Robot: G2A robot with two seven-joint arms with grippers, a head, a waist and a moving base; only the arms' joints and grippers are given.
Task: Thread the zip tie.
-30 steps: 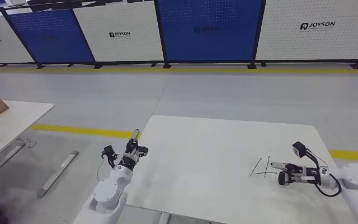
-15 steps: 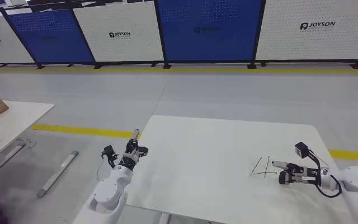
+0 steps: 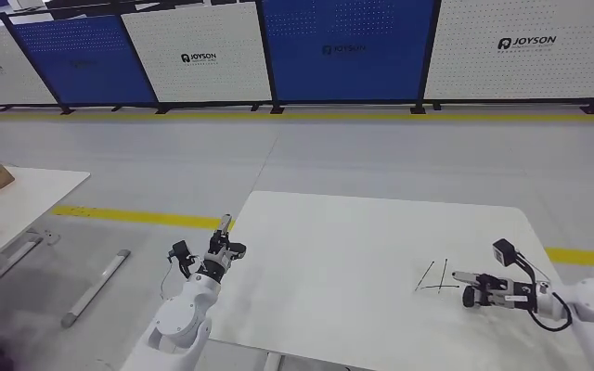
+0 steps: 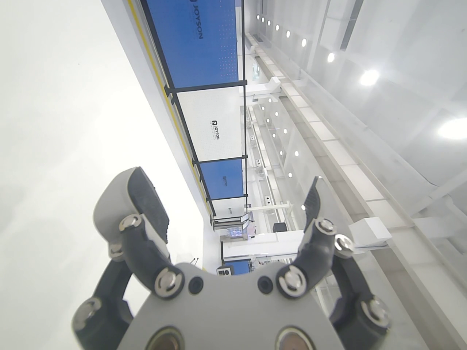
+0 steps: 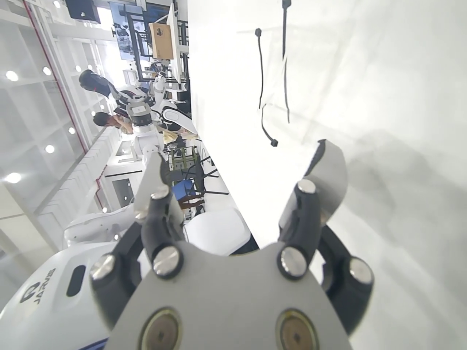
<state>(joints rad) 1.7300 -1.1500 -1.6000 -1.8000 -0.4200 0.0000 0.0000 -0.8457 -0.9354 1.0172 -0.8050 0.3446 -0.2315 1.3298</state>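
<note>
ties (image 5: 284, 30) lie loose on table (image 3: 353, 250), unthreaded. right gripper (image 5: 242, 154) near them, jaws wide, empty; judged poised for pickup. left gripper (image 4: 226, 178) at opposite table edge, wide open, empty, likely on standby.

A factory-style robotics lab; blue and white perforated partition panels (image 3: 348, 51) line the far side; yellow floor tape (image 3: 139, 217) crosses the grey floor; a white worktable (image 3: 353, 241) stands near; ceiling spotlights (image 4: 368, 77) overhead.

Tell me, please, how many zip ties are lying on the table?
3. All lie on the table ahead of the right gripper: a long zip tie, a second zip tie alongside it, and a third zip tie nearest the gripper. None appears hidden.
</note>
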